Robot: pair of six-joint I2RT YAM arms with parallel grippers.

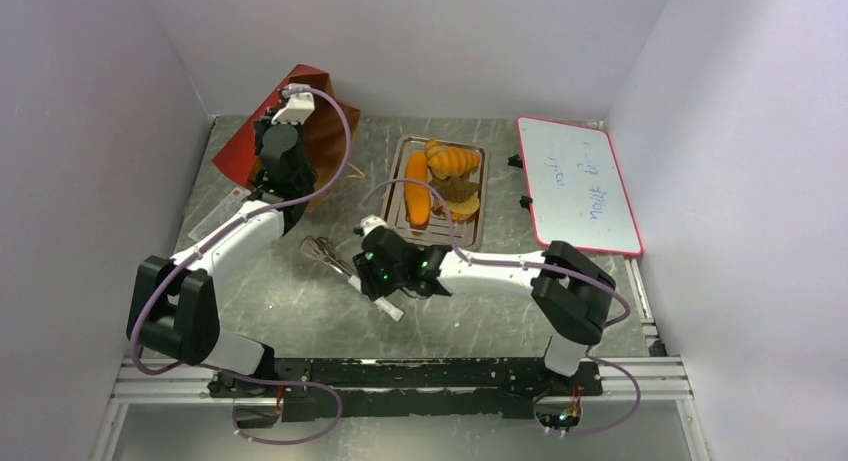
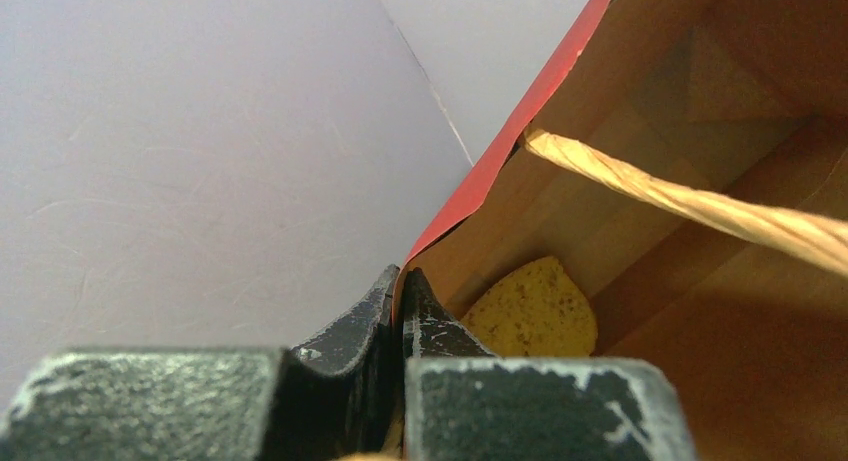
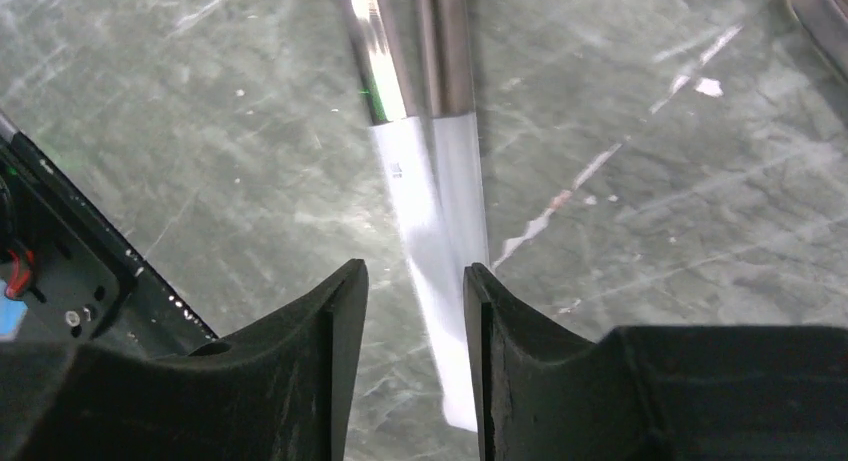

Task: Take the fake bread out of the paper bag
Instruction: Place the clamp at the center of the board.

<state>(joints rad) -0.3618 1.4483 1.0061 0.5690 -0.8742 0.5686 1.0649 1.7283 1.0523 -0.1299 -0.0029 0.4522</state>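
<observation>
The paper bag (image 1: pixel 240 146), rust-red outside and brown kraft inside, stands tilted in the far-left corner of the worktop (image 1: pixel 300 311), close against the wall. In the left wrist view a yellow speckled piece (image 2: pixel 535 306) with a rounded top sits low inside it, beneath a tan twisted-cord handle (image 2: pixel 700 206) that crosses the opening. The left gripper (image 2: pixel 398 296) is pinched together on the bag's thin red rim, one finger outside and one inside. Well apart to the right, the rectangular metal tray (image 1: pixel 432 232) holds the fake bread (image 1: pixel 417 201): a glossy orange loaf along its left side, a ridged croissant (image 1: pixel 452 160) at the far end, and a few more pieces packed beside them. A red-framed whiteboard (image 1: pixel 580 186) lies by the right wall. The right gripper (image 3: pixel 415 281) is low over the scratched grey-green worktop in front of the tray, its jaws apart, with the white-tipped end of the metal tongs (image 3: pixel 412 196) lying between them; in the right wrist view a gap shows only on the left side.
</observation>
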